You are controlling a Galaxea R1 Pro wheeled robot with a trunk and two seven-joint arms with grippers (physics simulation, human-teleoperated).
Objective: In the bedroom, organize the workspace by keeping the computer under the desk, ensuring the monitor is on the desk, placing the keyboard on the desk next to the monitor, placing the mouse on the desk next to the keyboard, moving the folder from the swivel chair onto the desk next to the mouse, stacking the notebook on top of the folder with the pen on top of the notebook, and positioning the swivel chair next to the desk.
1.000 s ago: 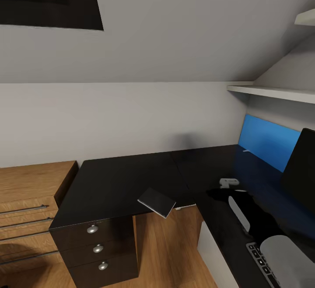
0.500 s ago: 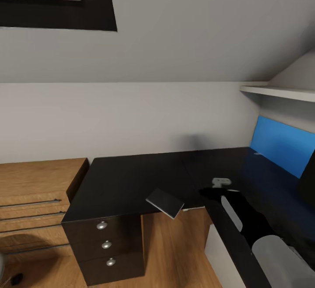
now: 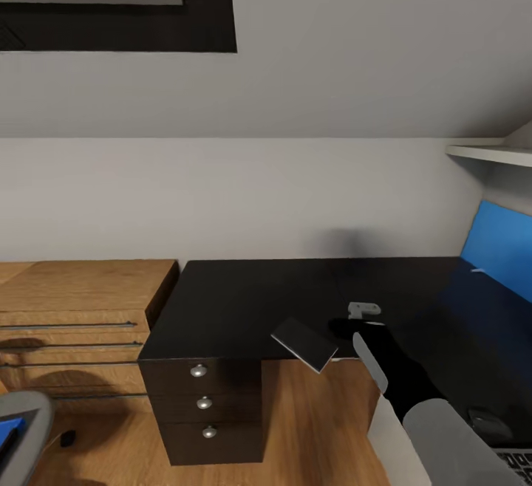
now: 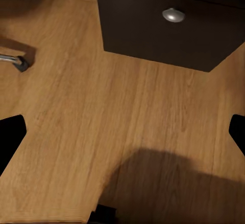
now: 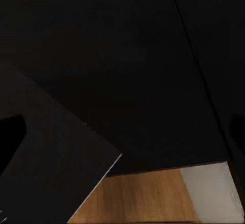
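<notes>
The dark grey notebook (image 3: 304, 343) lies at the front edge of the black desk (image 3: 244, 298), one corner hanging over the floor. It fills a corner of the right wrist view as the notebook (image 5: 46, 162). My right gripper (image 3: 342, 327) hovers just right of it over the desk, its jaws wide apart in the right wrist view (image 5: 122, 132). My left gripper (image 4: 122, 132) is open above the wood floor, near the desk's drawer unit (image 4: 168, 29). At the lower left, the blue folder (image 3: 7, 430) lies on the grey swivel chair (image 3: 26, 416). The keyboard (image 3: 517, 464) peeks in at the lower right.
A wooden chest (image 3: 74, 309) stands against the desk's left end. Black drawers with round knobs (image 3: 203, 401) sit under the desk. A blue panel (image 3: 506, 246) and a white shelf (image 3: 491, 153) are on the right wall. A chair castor (image 4: 19, 62) is on the floor.
The view has swung left, so the monitor has left the picture and the chair and folder have come in. My right gripper has closed in on the notebook, which stays put on the desk.
</notes>
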